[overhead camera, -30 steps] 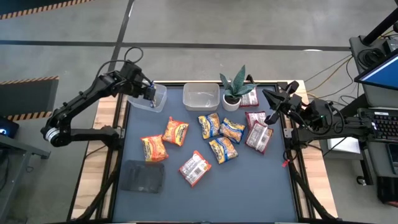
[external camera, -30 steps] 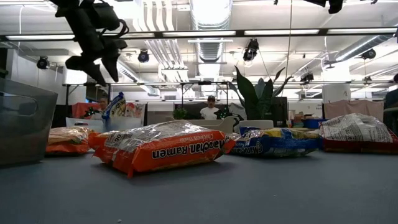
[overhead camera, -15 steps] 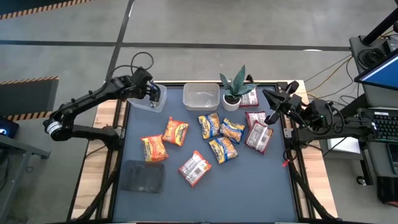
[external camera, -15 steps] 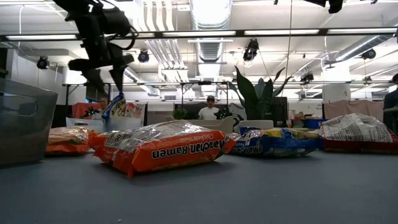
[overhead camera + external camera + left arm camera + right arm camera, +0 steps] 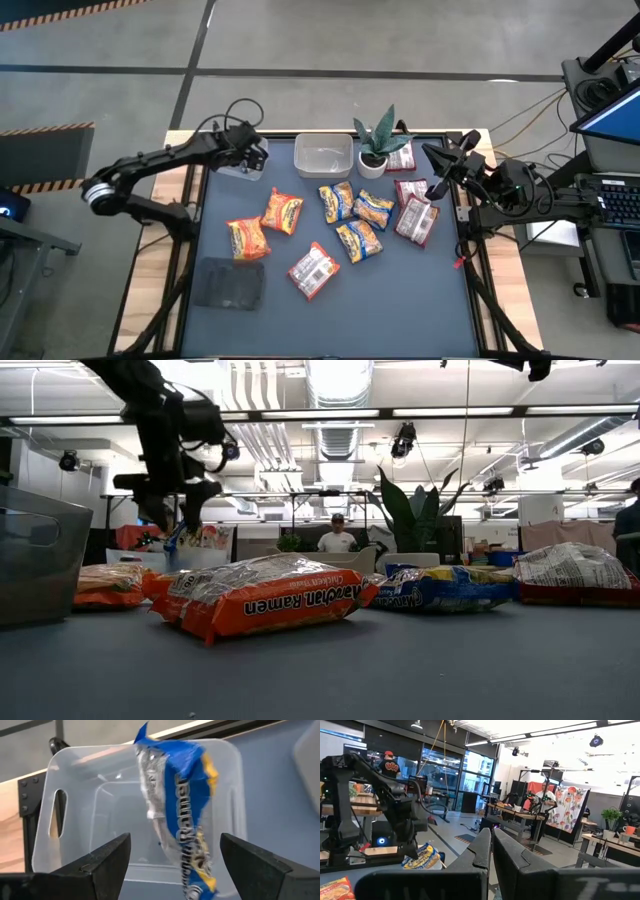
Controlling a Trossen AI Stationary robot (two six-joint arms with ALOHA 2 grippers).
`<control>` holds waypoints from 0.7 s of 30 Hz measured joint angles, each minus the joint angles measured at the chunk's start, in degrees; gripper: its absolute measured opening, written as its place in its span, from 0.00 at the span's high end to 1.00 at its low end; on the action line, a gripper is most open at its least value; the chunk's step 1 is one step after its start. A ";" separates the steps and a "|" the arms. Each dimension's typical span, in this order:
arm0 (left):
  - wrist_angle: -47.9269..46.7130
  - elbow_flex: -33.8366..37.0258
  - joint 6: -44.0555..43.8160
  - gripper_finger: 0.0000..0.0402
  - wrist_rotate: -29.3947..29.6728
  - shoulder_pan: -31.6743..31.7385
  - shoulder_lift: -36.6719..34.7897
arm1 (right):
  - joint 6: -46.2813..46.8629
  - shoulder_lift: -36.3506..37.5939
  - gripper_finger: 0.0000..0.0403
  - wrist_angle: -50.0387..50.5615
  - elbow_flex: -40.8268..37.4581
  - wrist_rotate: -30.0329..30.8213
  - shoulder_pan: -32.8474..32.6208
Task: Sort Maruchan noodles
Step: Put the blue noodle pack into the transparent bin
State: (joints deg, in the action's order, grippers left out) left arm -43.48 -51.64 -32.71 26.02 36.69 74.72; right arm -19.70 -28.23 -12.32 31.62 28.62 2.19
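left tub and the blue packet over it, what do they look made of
The tub looks like clear, slightly frosted rigid plastic: the table shows through its walls. The blue packet seems thin, glossy plastic film, crinkled, with a silvery sheen, standing in the tub in front of the open left pincer.

A blue-yellow crinkly noodle packet (image 5: 179,815) stands inside the clear plastic tub (image 5: 75,785), filling its middle. Bare dark mat (image 5: 400,300) lies open along the near edge.

I see desk (image 5: 440,320) with dark blue-grey top, wood strips along both sides. Directly on it: two clear tubs (image 5: 323,155) at far edge, small potted plant (image 5: 376,150) beside them, Maruchan noodles (image 5: 340,225) scattered flat across middle, dark grey see-through plastic tub standing near front left.
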 joint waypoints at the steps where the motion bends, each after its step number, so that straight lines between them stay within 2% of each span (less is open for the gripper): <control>1: 1.09 0.44 -0.02 0.29 0.11 0.00 0.31 | 0.00 0.00 0.98 0.00 0.00 -0.01 -0.02; 6: 7.06 2.68 0.53 0.29 0.26 -0.04 1.95 | 0.00 0.00 0.98 0.00 0.00 0.00 -0.02; 12: 8.54 3.56 0.59 0.33 2.05 -0.02 4.04 | 0.11 0.01 0.98 0.00 0.00 0.00 -0.01; 16: 8.42 3.56 0.63 0.43 3.72 -0.02 5.63 | 0.11 0.00 0.98 0.00 0.00 -0.01 -0.02; 21: 8.30 3.56 0.60 0.62 3.76 -0.02 6.19 | 0.13 0.00 0.98 0.01 0.00 0.00 -0.02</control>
State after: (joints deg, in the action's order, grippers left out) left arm -35.18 -48.07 -32.11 29.78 36.67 80.91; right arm -19.57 -28.23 -12.31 31.62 28.62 2.17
